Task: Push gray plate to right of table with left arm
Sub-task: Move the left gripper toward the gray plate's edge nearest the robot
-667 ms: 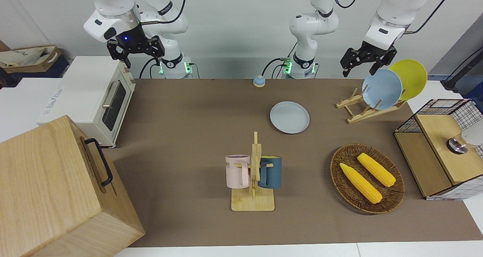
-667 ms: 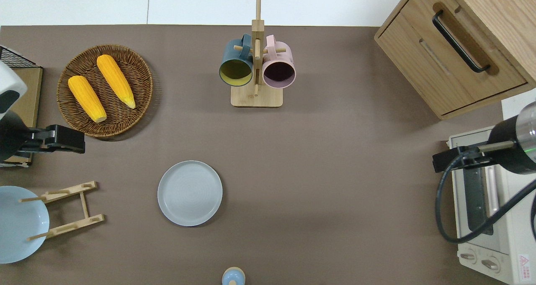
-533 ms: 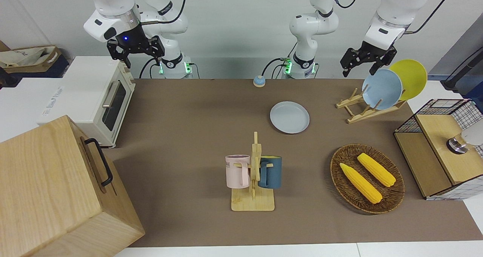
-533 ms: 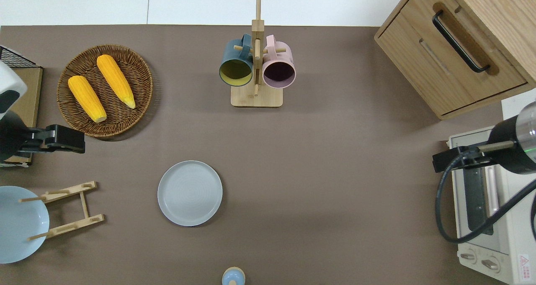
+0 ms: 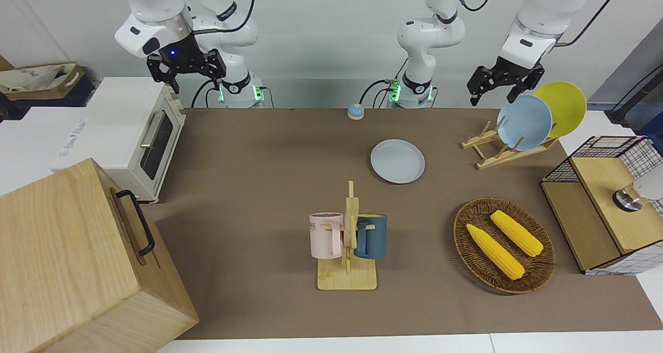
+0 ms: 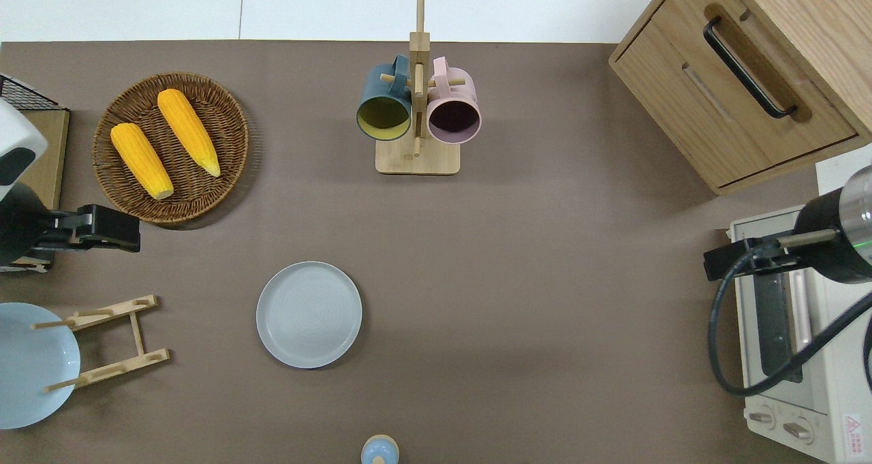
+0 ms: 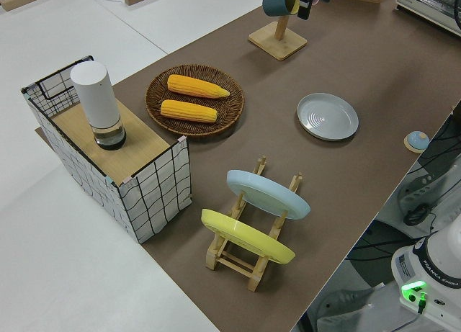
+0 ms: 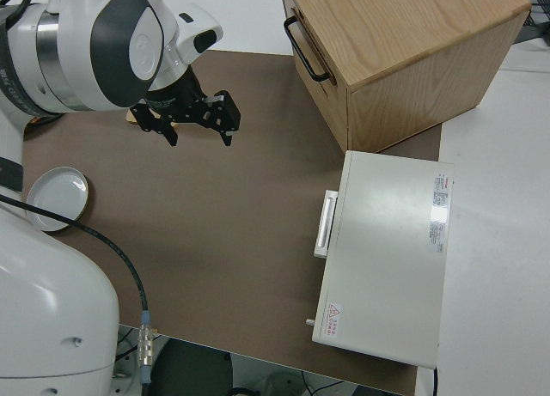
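- We count one round, shallow, pale gray-blue plate lying flat on the long brown counter, nothing touching it.
- It sits nearer to the robots than the wooden mug stand, which carries two mugs: one dark blue, one pink.
- Toward the left arm's end we count one wooden dish rack holding two upright plates: one sky-blue, one yellow.
- One round wicker basket holds two yellow corn cobs, farther from the robots than the rack.
- The left arm's black end effector hangs in the air over the counter between the basket and the rack, well apart from the gray plate. Its fingers stand apart, released, grasping nothing.
- The right arm's end effector is parked; its fingers are spread, released.
- One small blue bell stands at the counter edge nearest the robots.
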{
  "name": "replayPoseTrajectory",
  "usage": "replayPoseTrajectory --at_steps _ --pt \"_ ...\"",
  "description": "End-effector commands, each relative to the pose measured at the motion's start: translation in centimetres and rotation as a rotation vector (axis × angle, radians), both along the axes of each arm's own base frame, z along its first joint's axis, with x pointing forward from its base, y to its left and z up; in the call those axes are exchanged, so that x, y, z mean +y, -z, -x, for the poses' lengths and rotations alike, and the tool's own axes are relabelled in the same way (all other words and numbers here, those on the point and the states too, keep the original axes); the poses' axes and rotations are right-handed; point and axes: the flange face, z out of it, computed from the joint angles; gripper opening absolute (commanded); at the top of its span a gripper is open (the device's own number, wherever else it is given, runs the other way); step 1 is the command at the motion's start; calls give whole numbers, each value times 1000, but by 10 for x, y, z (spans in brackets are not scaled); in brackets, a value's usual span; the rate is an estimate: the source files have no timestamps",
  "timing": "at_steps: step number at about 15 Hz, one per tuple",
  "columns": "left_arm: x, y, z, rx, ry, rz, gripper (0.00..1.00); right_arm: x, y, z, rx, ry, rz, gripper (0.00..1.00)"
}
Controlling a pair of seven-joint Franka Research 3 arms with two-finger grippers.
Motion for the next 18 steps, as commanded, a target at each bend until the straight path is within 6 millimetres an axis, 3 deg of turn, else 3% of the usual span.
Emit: replayPoseTrajectory --at_steps 1,5,11,15,18 --pt "-1 2 5 15 -19 7 1000 -1 -4 3 4 15 -1 983" --pt "-3 29 19 37 -23 1 1000 -1 -4 3 4 14 -2 983" --pt "-15 112 77 -49 -64 -9 1000 -1 -4 3 4 15 -1 983" --pt "-23 172 90 -70 -99 -6 998 -2 -4 3 4 17 -1 983" --pt "-37 231 105 -113 -127 0 995 -1 -4 3 4 15 -1 983"
